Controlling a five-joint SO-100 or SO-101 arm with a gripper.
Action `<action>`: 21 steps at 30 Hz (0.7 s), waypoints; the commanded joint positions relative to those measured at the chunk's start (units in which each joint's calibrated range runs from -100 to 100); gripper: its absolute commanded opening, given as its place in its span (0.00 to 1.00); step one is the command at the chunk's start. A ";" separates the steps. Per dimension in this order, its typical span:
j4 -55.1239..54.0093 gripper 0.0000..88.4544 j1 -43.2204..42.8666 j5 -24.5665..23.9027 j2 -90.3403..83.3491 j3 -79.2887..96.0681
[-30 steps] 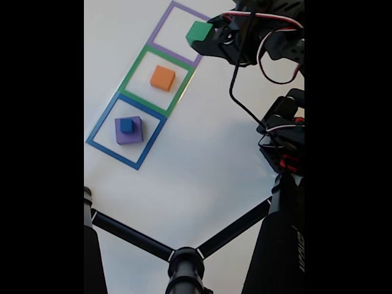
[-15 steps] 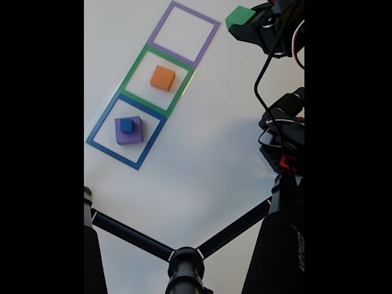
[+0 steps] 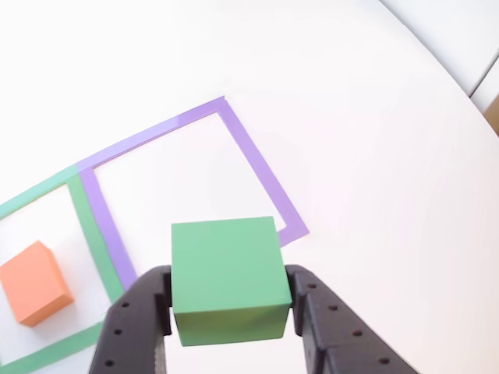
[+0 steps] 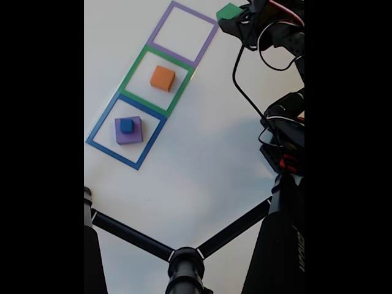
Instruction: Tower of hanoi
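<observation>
Hand [image 3: 231,312] clamped on green block [image 3: 228,279], black fingers [image 3: 139,321] pressing its left and right sides in the other view; block held clear of white tabletop [image 3: 374,140]. In the fixed view, hand [image 4: 231,22] with green block [image 4: 229,11] up at top, just right of the purple tape square [image 4: 184,33], outside its outline. Half a second back, sat further right and slightly lower near the frame's right part; a second back, over the purple square's right edge, lower down. So: swung away right, now drifted back left toward the square's top right corner. In the other view, block hanging near the purple tape square [image 3: 265,183] lower right corner, overlapping its bottom edge in picture; square interior bare.

Orange block [image 4: 162,78] resting inside green tape square [image 4: 157,79], unchanged from both earlier frames; also seen at left edge of the other view [image 3: 34,282] inside green tape square [image 3: 92,234]. Purple block [image 4: 129,131] flat inside blue tape square [image 4: 125,130], blue cube [image 4: 127,125] stacked on its top, toward upper left of it; both unmoved. Black arm body and cables [image 4: 245,86] down right side of fixed view, cable loop shape shifted versus earlier. Black tripod legs [image 4: 184,257] across bottom, same.
</observation>
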 commanded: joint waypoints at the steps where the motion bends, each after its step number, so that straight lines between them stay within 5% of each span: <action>1: -24.98 0.06 0.85 0.54 3.23 13.71; 21: -98.67 0.06 -6.63 0.54 55.79 24.62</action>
